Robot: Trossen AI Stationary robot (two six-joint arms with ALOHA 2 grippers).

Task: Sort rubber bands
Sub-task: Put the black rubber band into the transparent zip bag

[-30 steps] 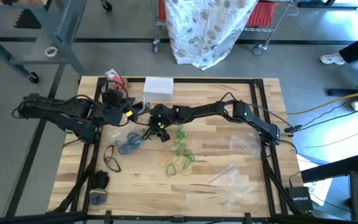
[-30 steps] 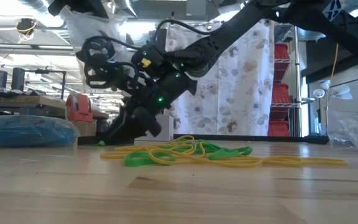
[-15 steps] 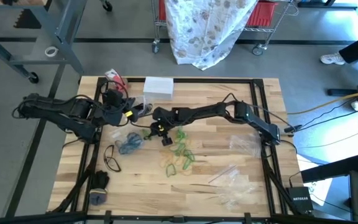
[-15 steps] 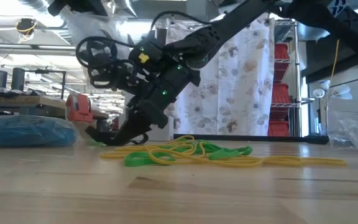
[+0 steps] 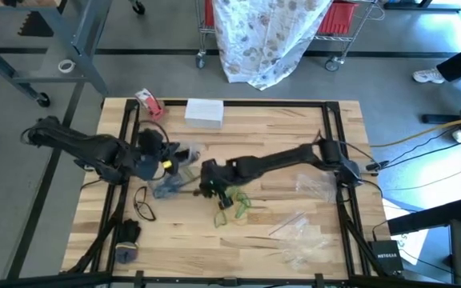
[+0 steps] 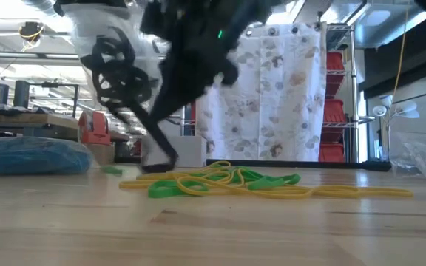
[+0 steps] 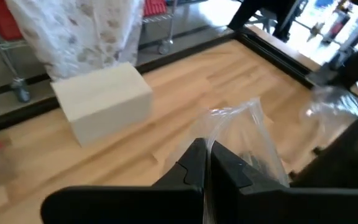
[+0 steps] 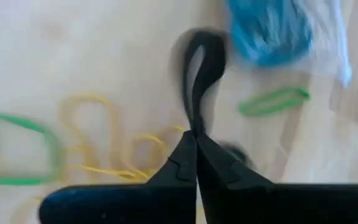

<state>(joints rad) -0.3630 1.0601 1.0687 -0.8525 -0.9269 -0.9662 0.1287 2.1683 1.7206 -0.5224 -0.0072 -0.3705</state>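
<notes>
Workshop: wire shelving (image 6: 340, 96), concrete floor (image 5: 46, 120).

**Left gripper pinches a clear bag over the wooden table**

The left gripper (image 7: 205, 163) fills the bottom of the frame, its two dark fingers (image 7: 188, 168) pressed together with a sheet of clear plastic bag (image 7: 244, 134) caught between them. The bag rises crinkled from the fingertips toward the centre right. Beneath it runs the wooden tabletop (image 7: 179, 93), its planks slanting across the middle of the frame. A white box (image 7: 102, 101) sits on the wood at the upper left. Behind it, at the top left, hangs a pale patterned cloth (image 7: 79, 31). A dark, blurred shape (image 7: 347, 155) occupies the right edge; what it is cannot be told.
</notes>
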